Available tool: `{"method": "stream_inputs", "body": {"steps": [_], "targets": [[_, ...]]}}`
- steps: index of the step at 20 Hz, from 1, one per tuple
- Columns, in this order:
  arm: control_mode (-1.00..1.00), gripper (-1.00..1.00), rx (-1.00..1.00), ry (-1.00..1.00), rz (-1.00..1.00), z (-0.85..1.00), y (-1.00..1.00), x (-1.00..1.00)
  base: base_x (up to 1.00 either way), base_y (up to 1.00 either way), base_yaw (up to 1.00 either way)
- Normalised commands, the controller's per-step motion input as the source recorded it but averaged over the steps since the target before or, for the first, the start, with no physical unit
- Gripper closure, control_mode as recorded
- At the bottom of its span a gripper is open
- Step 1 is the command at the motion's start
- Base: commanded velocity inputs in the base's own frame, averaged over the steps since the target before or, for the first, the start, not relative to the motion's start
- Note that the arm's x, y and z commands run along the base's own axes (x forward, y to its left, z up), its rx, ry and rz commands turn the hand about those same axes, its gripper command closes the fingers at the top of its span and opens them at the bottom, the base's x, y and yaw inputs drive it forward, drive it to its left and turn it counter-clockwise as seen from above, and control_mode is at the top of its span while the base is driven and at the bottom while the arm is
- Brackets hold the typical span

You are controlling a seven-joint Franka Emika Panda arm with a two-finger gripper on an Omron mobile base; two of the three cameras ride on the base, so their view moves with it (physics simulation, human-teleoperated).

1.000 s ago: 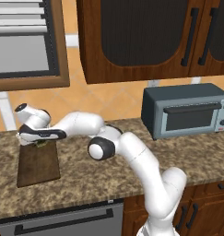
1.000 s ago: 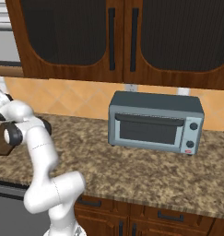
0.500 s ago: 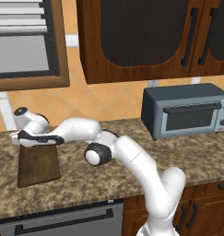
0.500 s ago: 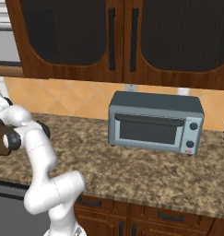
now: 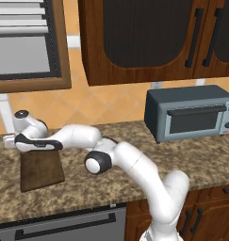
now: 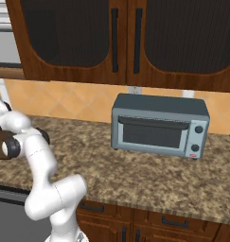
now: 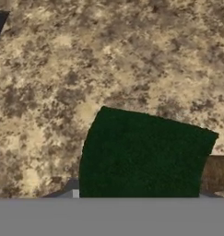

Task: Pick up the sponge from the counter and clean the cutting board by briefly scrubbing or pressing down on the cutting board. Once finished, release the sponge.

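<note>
You are looking at one sponge (image 7: 143,154), one cutting board (image 5: 40,170), one toaster oven (image 5: 193,113) and one worktop (image 5: 205,155) carrying them all.

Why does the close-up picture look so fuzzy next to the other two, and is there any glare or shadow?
Hand view: the sponge sits very near the lens, so it and the counter look soft and blotchy. Left base view: even lighting, with a faint shadow along the cutting board. Right base view: sharper, no glare on the toaster oven.

Open counter (image 5: 87,181) around cutting board (image 5: 40,170), toaster oven (image 5: 191,112) well right
</note>
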Motion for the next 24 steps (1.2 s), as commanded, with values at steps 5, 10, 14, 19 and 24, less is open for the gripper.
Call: {"method": "stream_inputs", "body": {"steps": [5,10,14,19,24], "targets": [[-1.00,1.00,-0.06,0.01,0.03,0.13,-0.25,-0.51,0.00,0.00,0.00],[-1.00,1.00,0.13,-0.21,0.00,0.25,-1.00,-1.00,0.00,0.00,0.00],[-1.00,1.00,0.01,-0.09,0.00,-0.48,-1.00,-1.00,0.00,0.00,0.00],[-1.00,1.00,0.00,-0.11,0.05,-0.97,-1.00,-1.00,0.00,0.00,0.00],[-1.00,1.00,0.00,-0.09,0.03,-0.61,-1.00,-1.00,0.00,0.00,0.00]]}}
